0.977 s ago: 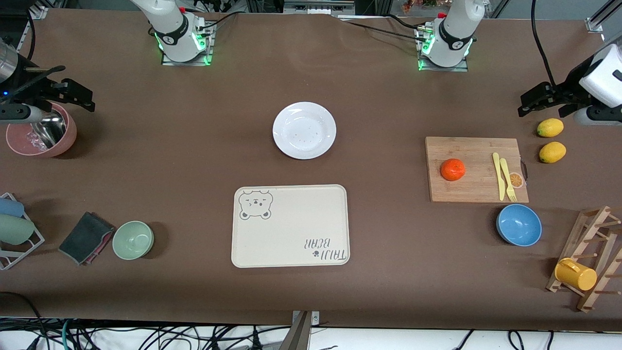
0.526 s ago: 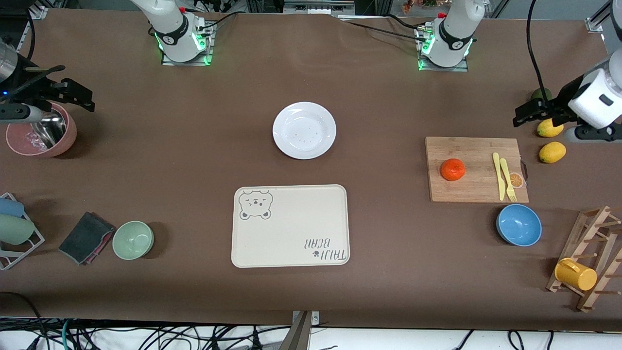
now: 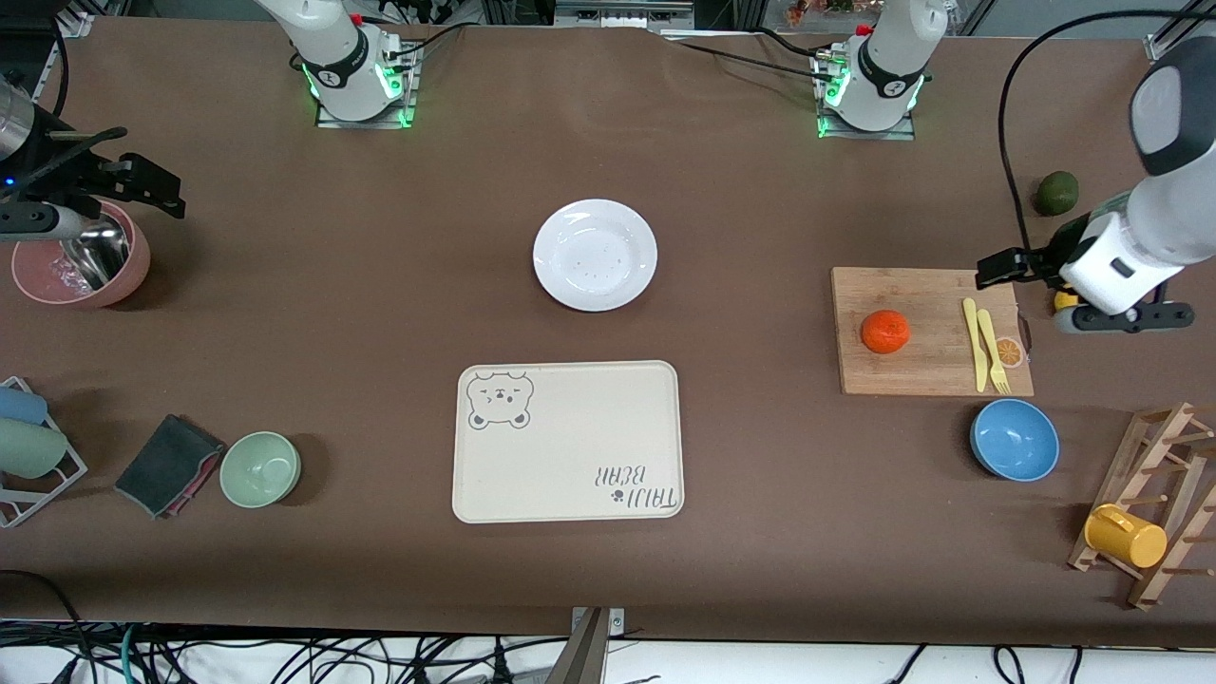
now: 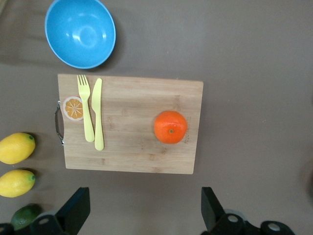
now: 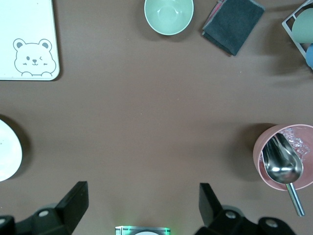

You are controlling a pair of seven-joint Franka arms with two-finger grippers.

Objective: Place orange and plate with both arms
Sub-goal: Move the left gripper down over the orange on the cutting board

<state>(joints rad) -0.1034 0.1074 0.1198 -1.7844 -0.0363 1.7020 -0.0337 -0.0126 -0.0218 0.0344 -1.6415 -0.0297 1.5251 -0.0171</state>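
Front view, counts: one orange [image 3: 885, 331], one plate [image 3: 595, 254], one bear-print tray [image 3: 568, 442], one cutting board [image 3: 931, 331], one blue bowl [image 3: 1015, 439], one green bowl [image 3: 260, 468], one pink bowl [image 3: 81, 263] with a metal scoop [image 3: 95, 255] in it, one dark green fruit [image 3: 1056, 193], one yellow mug [image 3: 1125, 537] on a wooden rack [image 3: 1159, 503], one folded grey cloth [image 3: 169, 465]. One yellow knife [image 3: 973, 342] and one yellow fork [image 3: 992, 350] lie side by side on the board.

Orange sits on the cutting board, toward its plate-side end, apart from the cutlery. Plate lies on bare tabletop [image 3: 380, 285] mid-table, farther from the front camera than the tray, not touching it.

Left gripper [image 3: 1016, 266] hangs over the board's edge at the left arm's end of the table, jaws spread wide, holding nothing. Right gripper [image 3: 133, 185] hangs over the tabletop beside the pink bowl, jaws likewise wide apart and empty.

Hidden or cut off: left wrist view shows two lemons [image 4: 16, 164] beside the board; in the front view the left arm covers nearly all of them. A wire rack [image 3: 33, 451] with cups is cut by the frame edge. In the right wrist view the plate shows only as a sliver.

Room: open tabletop all around the plate, and between plate and board. Blue bowl sits just beside the board's corner nearest the front camera.
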